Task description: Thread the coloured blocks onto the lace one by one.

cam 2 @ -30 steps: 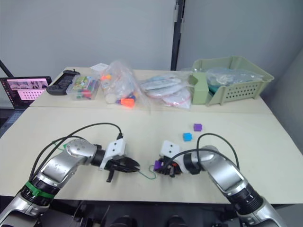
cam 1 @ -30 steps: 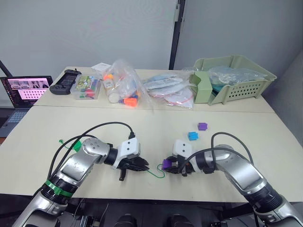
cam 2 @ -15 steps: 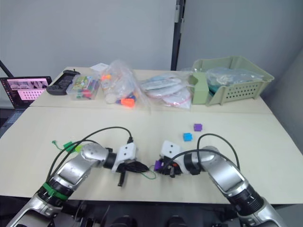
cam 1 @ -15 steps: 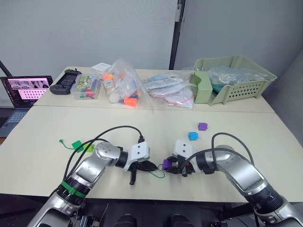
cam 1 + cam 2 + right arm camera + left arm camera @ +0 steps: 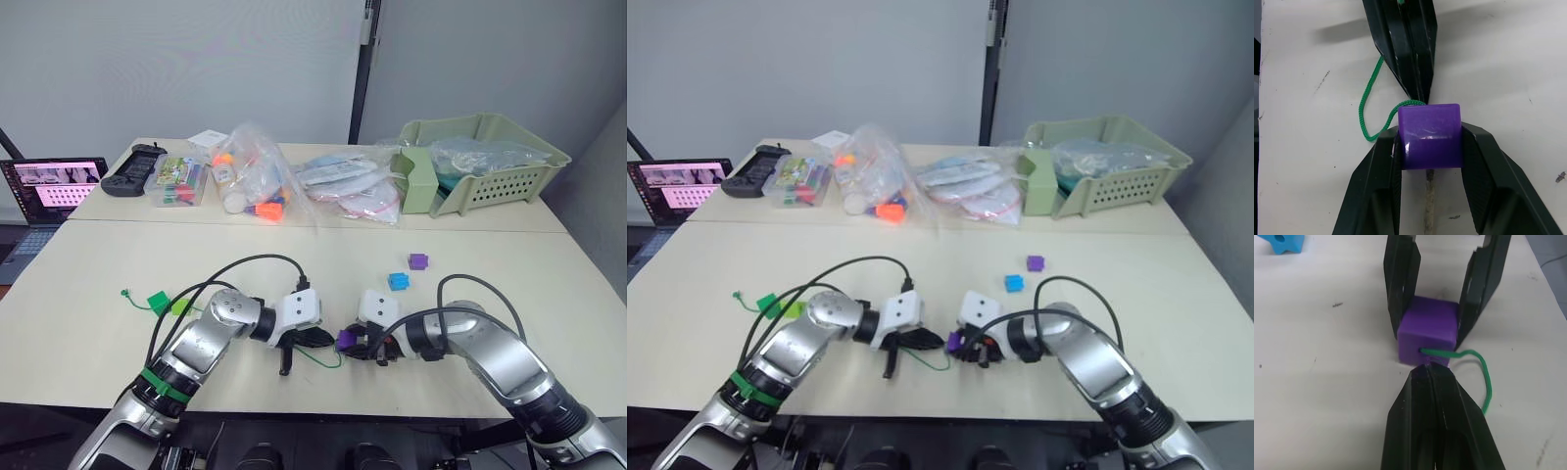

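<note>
My right gripper point(image 5: 1430, 161) clamps the purple block point(image 5: 1430, 134) by its flat sides at centre frame (light, slick plastic). My left gripper point(image 5: 1432, 374) is pinched shut beside the hole. The cord is limp, so I'd grip the stiff tip.

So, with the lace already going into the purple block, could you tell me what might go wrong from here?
1. The right hand grips the purple block only by two side faces; a push from the left hand might twist it.
2. The lace bows into a slack loop beside the hole, so it may buckle instead of feeding.
3. The blue block lies close by and could get knocked.
</note>
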### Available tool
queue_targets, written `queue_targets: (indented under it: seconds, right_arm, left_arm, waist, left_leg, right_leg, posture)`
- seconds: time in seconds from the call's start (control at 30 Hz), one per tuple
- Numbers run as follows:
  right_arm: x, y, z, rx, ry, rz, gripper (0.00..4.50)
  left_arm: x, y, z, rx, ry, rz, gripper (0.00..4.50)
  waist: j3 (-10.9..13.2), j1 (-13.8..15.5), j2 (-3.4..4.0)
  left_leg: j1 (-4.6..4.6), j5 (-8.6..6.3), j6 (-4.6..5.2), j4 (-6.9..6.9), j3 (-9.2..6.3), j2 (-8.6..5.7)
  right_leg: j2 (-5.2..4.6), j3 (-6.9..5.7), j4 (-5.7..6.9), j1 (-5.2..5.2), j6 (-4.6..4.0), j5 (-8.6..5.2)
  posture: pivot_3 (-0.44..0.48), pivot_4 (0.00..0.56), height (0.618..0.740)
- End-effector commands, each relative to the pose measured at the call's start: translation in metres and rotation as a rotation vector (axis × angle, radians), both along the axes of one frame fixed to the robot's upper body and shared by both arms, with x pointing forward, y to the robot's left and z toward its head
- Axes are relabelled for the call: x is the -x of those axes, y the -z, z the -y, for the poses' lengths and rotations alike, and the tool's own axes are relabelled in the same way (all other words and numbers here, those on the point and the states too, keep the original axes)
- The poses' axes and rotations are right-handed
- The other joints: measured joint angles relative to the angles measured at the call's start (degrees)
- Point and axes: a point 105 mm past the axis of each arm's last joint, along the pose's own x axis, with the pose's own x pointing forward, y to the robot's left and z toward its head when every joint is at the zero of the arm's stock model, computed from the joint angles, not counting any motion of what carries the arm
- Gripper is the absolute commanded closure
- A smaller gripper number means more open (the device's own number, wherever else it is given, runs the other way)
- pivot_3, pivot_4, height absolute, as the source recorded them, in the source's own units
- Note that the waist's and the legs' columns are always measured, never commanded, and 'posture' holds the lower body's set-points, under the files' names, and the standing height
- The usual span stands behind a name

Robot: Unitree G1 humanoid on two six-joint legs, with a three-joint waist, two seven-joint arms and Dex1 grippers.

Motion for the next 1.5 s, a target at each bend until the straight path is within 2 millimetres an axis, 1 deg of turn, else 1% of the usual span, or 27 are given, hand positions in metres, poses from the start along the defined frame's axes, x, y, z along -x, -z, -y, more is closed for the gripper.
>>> queue_targets:
  seconds: [0.03,0.13,0.23,0.3,0.33,0.4,0.47,0.6,0.63,0.7,0.77,1.07,1.17,1.23,1.4,1.5]
  right_arm:
    - [0.002,-0.002,-0.002,-0.002,-0.012,0.009,3.34]
    - [0.001,-0.001,-0.001,-0.002,-0.008,0.01,3.34]
    - [0.0,-0.001,-0.001,-0.002,-0.006,0.01,3.34]
    - [0.0,-0.001,0.0,-0.003,-0.003,0.012,3.34]
    - [0.0,-0.002,0.0,-0.004,-0.002,0.012,3.34]
    - [-0.002,-0.003,0.0,-0.009,0.003,0.014,3.34]
    - [-0.002,-0.005,0.004,-0.005,0.003,0.016,3.34]
    - [-0.001,-0.007,0.01,0.013,-0.007,0.015,3.34]
    - [0.0,-0.006,0.016,0.035,-0.011,0.013,3.34]
    - [0.006,-0.003,0.029,0.079,-0.034,-0.012,3.34]
    - [0.008,-0.002,0.035,0.099,-0.045,-0.022,3.34]
    - [0.005,-0.004,0.032,0.094,-0.046,-0.025,3.34]
    - [0.008,-0.002,0.03,0.093,-0.046,-0.031,3.34]
    - [0.009,-0.001,0.03,0.092,-0.044,-0.035,3.34]
    - [0.012,-0.001,0.031,0.095,-0.039,-0.04,3.34]
    - [0.013,-0.002,0.031,0.094,-0.037,-0.039,3.34]
  left_arm:
    - [-0.004,-0.018,-0.009,0.021,-0.016,0.027,4.24]
    - [-0.004,-0.027,-0.019,0.015,-0.04,0.016,3.36]
    - [0.002,-0.029,-0.016,0.03,-0.057,-0.01,2.41]
    - [0.01,-0.029,-0.011,0.053,-0.056,-0.048,1.7]
    - [0.016,-0.026,-0.009,0.056,-0.055,-0.064,1.42]
    - [0.027,-0.019,-0.006,0.073,-0.065,-0.109,1.42]
    - [0.034,-0.013,-0.007,0.073,-0.087,-0.119,1.42]
    - [0.036,-0.01,-0.011,0.06,-0.107,-0.101,1.42]
    - [0.037,-0.009,-0.011,0.063,-0.109,-0.098,1.42]
    - [0.04,-0.007,-0.004,0.079,-0.112,-0.08,1.42]
    - [0.043,-0.003,0.001,0.078,-0.11,-0.064,1.42]
    - [0.039,0.003,0.013,0.089,-0.149,-0.056,1.42]
    - [0.036,0.003,0.025,0.106,-0.153,-0.052,1.42]
    - [0.037,0.005,0.029,0.108,-0.15,-0.059,1.42]
    - [0.038,0.02,0.033,0.068,-0.186,-0.095,1.42]
    - [0.034,0.024,0.031,0.034,-0.22,-0.072,1.42]
  waist:
    - [0.0,0.01,0.0]
    - [0.0,-0.04,0.0]
    - [0.0,0.03,0.0]
    - [0.0,-0.03,0.0]
    - [0.0,-0.05,0.0]
    - [0.0,-0.08,0.0]
    - [0.0,-0.12,0.0]
    - [0.01,0.31,-0.01]
    - [0.01,0.33,-0.01]
    - [0.0,0.37,0.01]
    - [0.0,0.37,0.0]
    - [0.01,0.22,0.0]
    - [0.0,0.24,0.0]
    - [0.0,0.15,0.0]
    - [0.0,0.16,0.0]
    - [0.0,0.3,0.0]
  left_leg:
    - [0.0,0.0,0.0,0.0,0.0,0.0]
    - [-0.01,0.0,0.0,0.0,0.0,0.01]
    - [-0.01,0.0,0.0,0.0,0.0,0.0]
    - [-0.01,0.0,0.0,0.0,0.01,0.01]
    - [0.0,0.0,0.0,0.0,0.01,0.02]
    - [0.0,0.0,0.0,-0.01,0.0,0.03]
    - [0.0,0.0,0.0,-0.02,-0.02,0.03]
    - [0.0,0.0,0.0,0.01,-0.03,0.01]
    - [0.01,0.0,-0.01,0.02,-0.02,0.0]
    - [-0.01,0.0,-0.01,0.04,0.0,-0.02]
    - [-0.02,0.0,-0.01,0.0,0.0,0.0]
    - [-0.04,0.0,-0.01,-0.02,-0.01,-0.01]
    - [-0.03,0.0,-0.01,-0.02,0.0,0.0]
    - [-0.03,0.0,-0.01,-0.02,0.0,-0.01]
    - [-0.02,0.0,-0.01,-0.05,0.0,0.0]
    - [0.02,0.0,-0.01,-0.04,-0.01,-0.02]
  right_leg:
    - [0.0,0.0,0.0,0.0,0.0,0.0]
    - [0.0,0.0,0.0,-0.02,0.0,0.0]
    - [0.0,-0.01,0.01,-0.01,0.0,0.0]
    - [0.0,0.0,-0.02,0.01,0.01,0.0]
    - [-0.01,0.01,-0.01,0.0,0.01,0.0]
    - [0.0,0.01,0.03,-0.02,0.0,0.0]
    - [0.0,0.01,0.06,-0.03,0.0,0.0]
    - [-0.01,-0.02,0.03,0.01,0.0,0.0]
    - [-0.02,-0.02,0.01,0.03,0.0,0.0]
    - [-0.05,0.0,-0.05,0.04,0.01,-0.01]
    - [-0.09,-0.02,-0.28,0.12,0.02,0.0]
    - [-0.08,-0.01,-0.3,0.11,0.03,0.01]
    - [-0.07,-0.01,-0.29,0.11,0.03,0.01]
    - [-0.07,-0.02,-0.3,0.13,0.03,0.01]
    - [-0.05,-0.01,-0.29,0.11,0.03,0.01]
    - [-0.07,-0.01,-0.3,0.18,0.03,0.01]
  posture:
    - [0.0,0.15,0.74]
    - [0.0,0.15,0.74]
    - [0.0,0.15,0.74]
    - [0.0,0.15,0.74]
    - [0.0,0.15,0.74]
    - [0.0,0.15,0.74]
    - [0.0,0.15,0.74]
    - [0.0,0.15,0.74]
    - [0.0,0.15,0.74]
    - [0.0,0.15,0.74]
    - [0.0,0.15,0.74]
    - [0.0,0.15,0.74]
    - [0.0,0.15,0.74]
    - [0.0,0.15,0.74]
    - [0.0,0.15,0.74]
    - [0.0,0.15,0.74]
